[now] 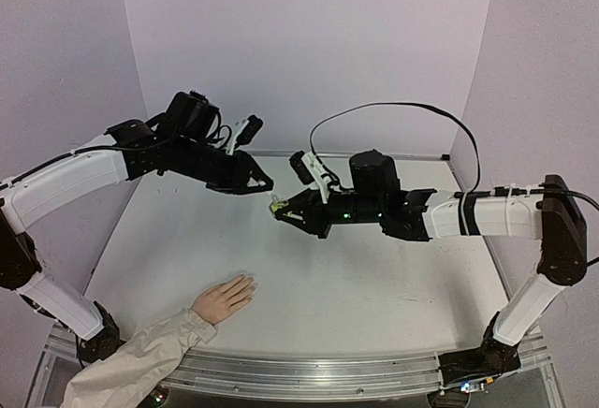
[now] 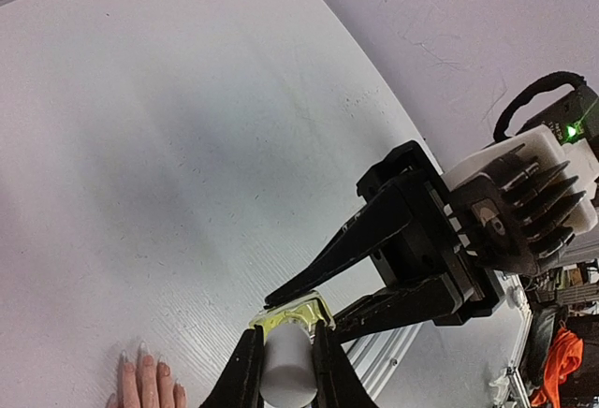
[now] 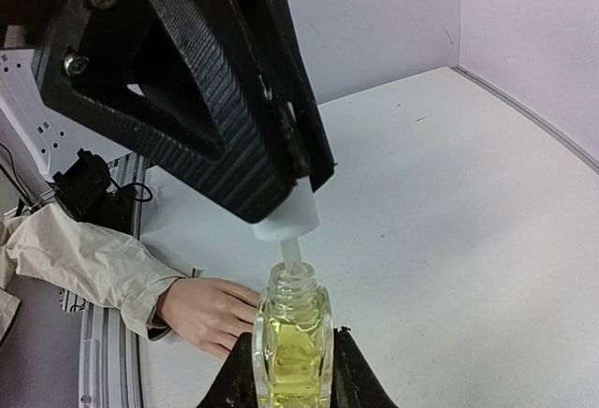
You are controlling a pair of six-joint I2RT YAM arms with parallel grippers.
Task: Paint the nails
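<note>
My right gripper [image 3: 292,357] is shut on a small glass bottle of yellow-green polish [image 3: 293,333], held upright above the table. My left gripper [image 2: 286,335] is shut on the bottle's white cap [image 2: 287,371]. The cap [image 3: 288,219] stands lifted just clear of the neck, and its thin brush stem [image 3: 294,253] still reaches down into the bottle. In the top view both grippers meet in mid-air over the table's middle, left gripper [image 1: 265,186] above right gripper [image 1: 281,211]. The pale hand [image 1: 225,298] lies flat at the near left, fingers pointing right, its nails [image 2: 142,350] tiny and apart from both grippers.
A beige sleeve [image 1: 140,361] runs from the hand off the near-left corner. The white table [image 1: 374,277] is walled by lilac panels at the back and sides. A metal rail [image 1: 318,371] edges the near side.
</note>
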